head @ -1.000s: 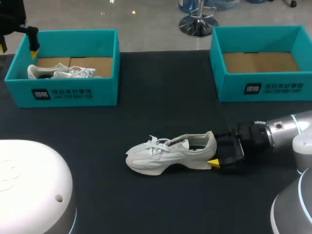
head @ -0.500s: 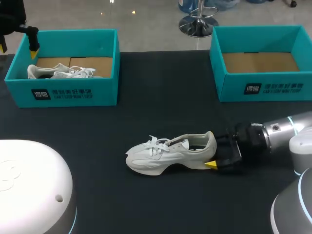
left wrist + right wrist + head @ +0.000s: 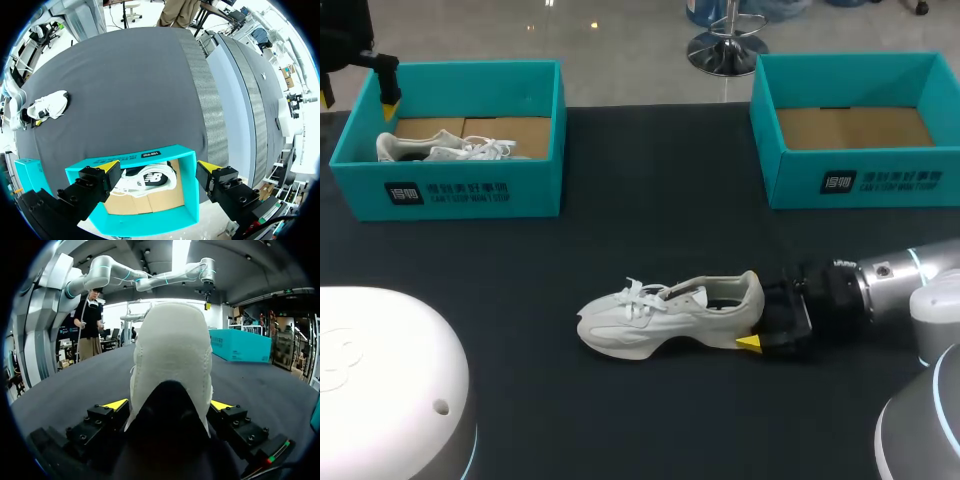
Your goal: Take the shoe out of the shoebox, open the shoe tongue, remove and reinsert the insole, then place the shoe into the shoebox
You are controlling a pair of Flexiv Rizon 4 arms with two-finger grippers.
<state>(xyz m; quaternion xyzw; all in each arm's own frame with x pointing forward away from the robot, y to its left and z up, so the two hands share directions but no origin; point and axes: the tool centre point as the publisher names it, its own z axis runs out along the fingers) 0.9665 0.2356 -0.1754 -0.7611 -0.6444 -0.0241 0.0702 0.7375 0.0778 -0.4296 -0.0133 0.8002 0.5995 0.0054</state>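
A white shoe point(image 3: 665, 315) stands upright in the middle of the black table, toe to the left. My right gripper point(image 3: 757, 322) is open at its heel, one yellow fingertip point(image 3: 748, 342) showing below the sole. In the right wrist view the heel point(image 3: 170, 355) fills the space between the open fingers of the right gripper point(image 3: 168, 405). My left gripper point(image 3: 388, 100) hangs open above the left teal shoebox point(image 3: 450, 190), which holds a second white shoe point(image 3: 440, 150). From the left wrist, that shoe point(image 3: 150, 180) lies in the box point(image 3: 187, 185) below the open left gripper point(image 3: 159, 165).
An empty teal shoebox point(image 3: 860, 180) with a cardboard floor stands at the back right. Bare black table lies between the two boxes and in front of the shoe. The left wrist view also takes in the loose shoe point(image 3: 47, 106) far across the table.
My right gripper has slid left toward the shoe, so the heel now sits deeper between its fingers. The shoe and the left arm have stayed put.
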